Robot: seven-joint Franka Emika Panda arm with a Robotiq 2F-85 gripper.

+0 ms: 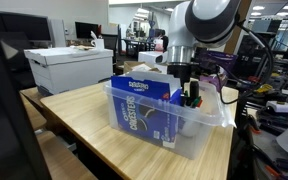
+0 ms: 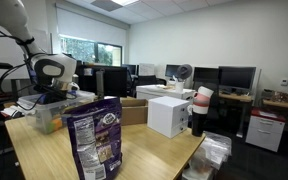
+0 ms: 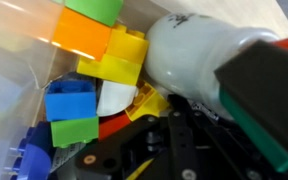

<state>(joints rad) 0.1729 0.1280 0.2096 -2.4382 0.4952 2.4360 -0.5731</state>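
The gripper (image 1: 191, 96) is squeezed closed inside the clear bin (image 1: 199, 135) (nothing can be seen pinched). Toy blocks (image 3: 72, 105) and a white bottle (image 3: 194, 50) lie just beside it. No grab seems in hand.

The robot's white arm of smooth, rounded shells (image 1: 187, 45) looked glossy under the office lights. Its big drum-shaped joint (image 1: 210, 18) was white around the sides and closed by a pale round cap with a dark ring. In an exterior view a similar round joint face (image 2: 50, 70) showed a dark ring on a pale disc. A thin black cable (image 2: 24, 38) ran beside the white upper link. Under the wrist sat the black, boxy metal gripper (image 1: 191, 97), matt and angular. In the wrist view its black linkage bars (image 3: 149, 150) had small round pivots. Next to them a black object in the bin seemed to carry a green edge, though blur made that uncertain.
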